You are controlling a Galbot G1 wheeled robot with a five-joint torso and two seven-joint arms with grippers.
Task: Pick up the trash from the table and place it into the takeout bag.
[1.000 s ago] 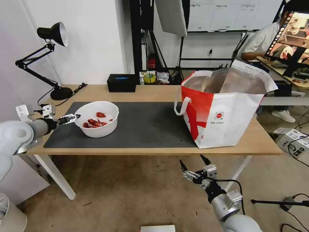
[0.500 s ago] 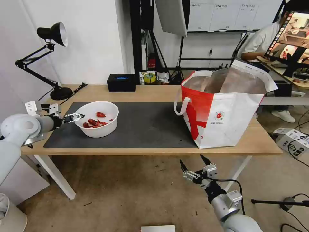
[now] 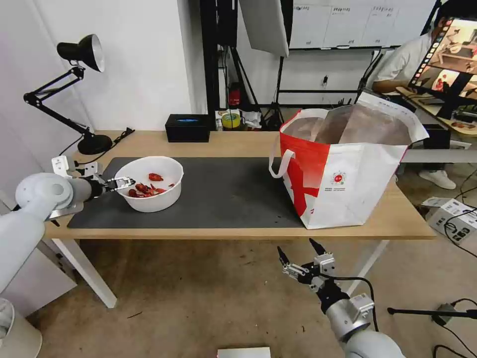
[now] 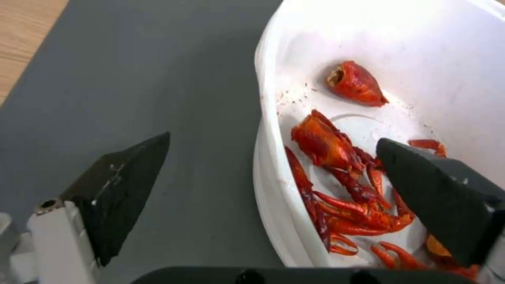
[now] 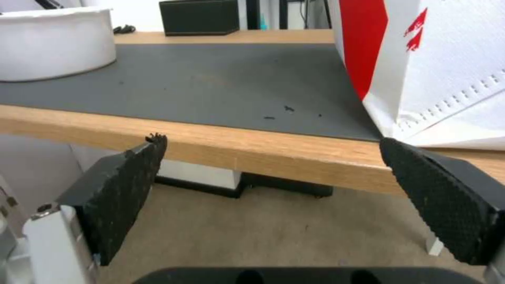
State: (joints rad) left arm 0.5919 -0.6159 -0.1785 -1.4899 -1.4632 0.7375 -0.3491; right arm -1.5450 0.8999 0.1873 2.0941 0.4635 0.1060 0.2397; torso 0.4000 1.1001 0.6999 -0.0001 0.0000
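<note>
Nearest, the right gripper (image 3: 299,254) hangs spread and idle below the table (image 3: 238,232) edge. On the mat (image 3: 223,194), well left of the takeout bag (image 3: 348,169), the left gripper (image 3: 122,183) straddles the white bowl (image 3: 150,190) rim, jaws apart. It should pinch the wall squarely and lift level so the red scraps (image 4: 342,185) stay in.

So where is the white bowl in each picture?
Head view: white bowl on the dark mat's left part, by the left gripper.
Left wrist view: bowl with red scraps inside.
Right wrist view: bowl far across the mat.
Shared landmark: the mat.
</note>
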